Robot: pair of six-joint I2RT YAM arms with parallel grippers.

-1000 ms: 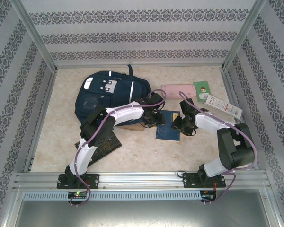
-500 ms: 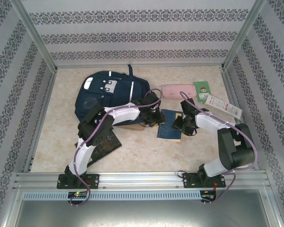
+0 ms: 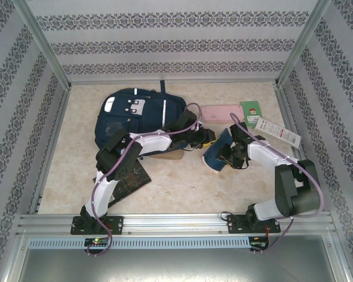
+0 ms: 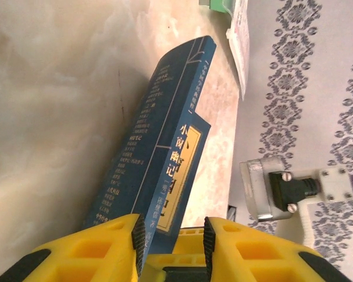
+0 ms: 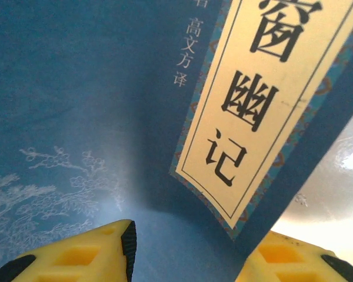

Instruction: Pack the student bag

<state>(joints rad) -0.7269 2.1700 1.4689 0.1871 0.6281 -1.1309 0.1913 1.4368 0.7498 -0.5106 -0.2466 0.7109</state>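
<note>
- My left gripper [image 4: 172,226] has a corner of the blue book [image 4: 159,147] between its yellow fingers. The black pad [image 4: 139,235] on one side lies against the back cover. A thin strip of yellow shows between the front cover and the other pad, so I cannot tell whether the book is truly pinched.
- My right gripper [image 5: 194,234] has its fingers partly open, with the book's front cover and cream title label close up between them. Whether they press on the book I cannot tell from here.
- From above, the book is tipped up off the table [image 3: 182,188] rather than lying flat. The left gripper is at its far-left edge and the right gripper at its right side.
- The student bag [image 3: 135,114] lies flat on the far left of the table, front pockets and white-grey patch upward. It is left of the book and apart from it, and my left forearm crosses its near-right corner.
- A flat brown thing [image 3: 165,155] lies at the bag's near edge, under that forearm.
- A dark book [image 3: 129,176] lies nearer to me, partly under the left elbow.
- Beyond the blue book, toward the back wall, lies a pink case [image 3: 219,111] with a green card [image 3: 251,110] just to its right. A white leaflet [image 3: 276,131] lies slanted further right.
</note>
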